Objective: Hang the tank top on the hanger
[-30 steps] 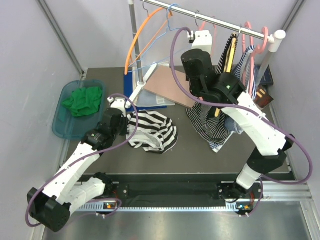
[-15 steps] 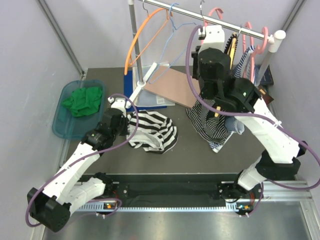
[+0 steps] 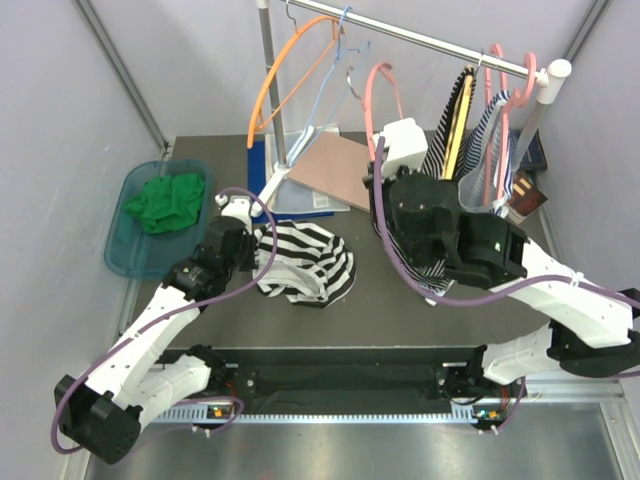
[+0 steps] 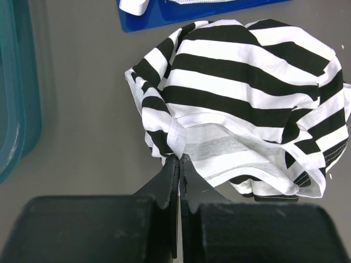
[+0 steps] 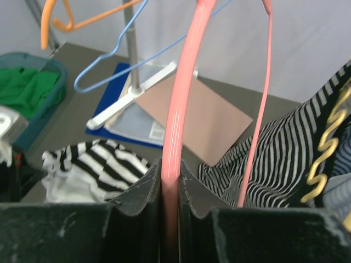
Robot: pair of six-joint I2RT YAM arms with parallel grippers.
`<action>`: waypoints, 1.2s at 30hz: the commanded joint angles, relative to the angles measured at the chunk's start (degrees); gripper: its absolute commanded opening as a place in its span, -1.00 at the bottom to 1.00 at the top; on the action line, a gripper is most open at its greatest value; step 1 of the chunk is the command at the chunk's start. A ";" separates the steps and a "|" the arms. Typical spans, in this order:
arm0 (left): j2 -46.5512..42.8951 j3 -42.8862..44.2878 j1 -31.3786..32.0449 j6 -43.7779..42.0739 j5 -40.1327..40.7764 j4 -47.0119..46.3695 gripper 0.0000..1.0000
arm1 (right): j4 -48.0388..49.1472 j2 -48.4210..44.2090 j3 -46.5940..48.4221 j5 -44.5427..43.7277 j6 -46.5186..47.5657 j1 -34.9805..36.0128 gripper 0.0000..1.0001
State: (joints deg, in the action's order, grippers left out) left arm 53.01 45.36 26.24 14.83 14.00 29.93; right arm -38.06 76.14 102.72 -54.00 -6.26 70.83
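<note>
The tank top [image 3: 308,262], wide black-and-white stripes with white edging, lies crumpled on the grey table left of centre; it also shows in the left wrist view [image 4: 241,104]. My left gripper [image 3: 243,236] [image 4: 179,159] is shut on a fold of its white edge at the left side. My right gripper [image 3: 385,160] [image 5: 170,167] is shut on the salmon-pink hanger [image 3: 372,100] [image 5: 181,98] and holds it upright, off the rail, right of the tank top. The hanger's hook is up near the rail.
A rail [image 3: 430,42] carries an orange hanger [image 3: 285,72], a light-blue wire hanger [image 3: 320,95], more pink hangers [image 3: 500,100] and a dark narrow-striped garment with yellow trim [image 3: 460,120]. A teal bin [image 3: 125,250] with green cloth [image 3: 165,200] stands left. The stand's white base [image 3: 262,180] and a brown board [image 3: 335,172] lie behind.
My right arm has swung towards me from the rail, bringing the pink hanger off the rail with it. My left gripper has stayed shut on the tank top.
</note>
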 commanded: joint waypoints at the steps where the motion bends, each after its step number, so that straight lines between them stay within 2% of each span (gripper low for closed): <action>1: 0.07 -0.10 -0.31 -0.94 2.78 -2.60 -1.00 | -5.70 -5.99 -4.61 2.39 -10.41 4.57 -1.00; 7: 1.39 -0.01 -0.22 -1.29 6.65 -2.34 -1.00 | -12.12 -14.17 -11.03 15.66 -17.99 7.56 -1.00; 12: 1.48 -0.01 -0.31 -1.64 9.11 -2.16 -1.00 | -14.14 -19.44 -15.00 26.54 -18.79 8.27 -1.00; 15: 0.78 -0.19 -0.40 -2.61 8.42 -2.77 -1.00 | -14.76 -20.85 -16.93 31.91 -18.52 8.36 -1.00; 18: -0.89 -0.63 -0.31 -4.80 4.21 -4.53 -1.00 | -13.80 -22.43 -19.48 36.92 -18.09 8.27 -1.00; 23: -5.20 -1.16 -0.31 -8.32 -2.30 -7.35 -1.00 | -2.41 -24.90 -28.61 46.25 -17.56 8.19 -1.00; 27: -7.48 0.07 -0.31 -9.38 -2.22 -6.47 -1.00 | 7.28 -24.02 -34.85 52.83 -18.08 8.10 -1.00; 31: -8.37 1.92 -0.31 -9.29 -0.56 -3.66 -1.00 | 17.20 -23.40 -40.21 53.73 -17.47 7.84 -1.00; 36: -8.72 3.76 -0.40 -8.42 0.68 0.38 -1.00 | 24.52 -24.63 -43.39 55.05 -16.33 7.40 -1.00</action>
State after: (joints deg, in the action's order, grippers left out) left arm 45.36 45.76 26.17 6.63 13.37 28.75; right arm -28.51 53.67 59.90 -1.13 -24.03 78.26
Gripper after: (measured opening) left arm 0.011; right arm 0.117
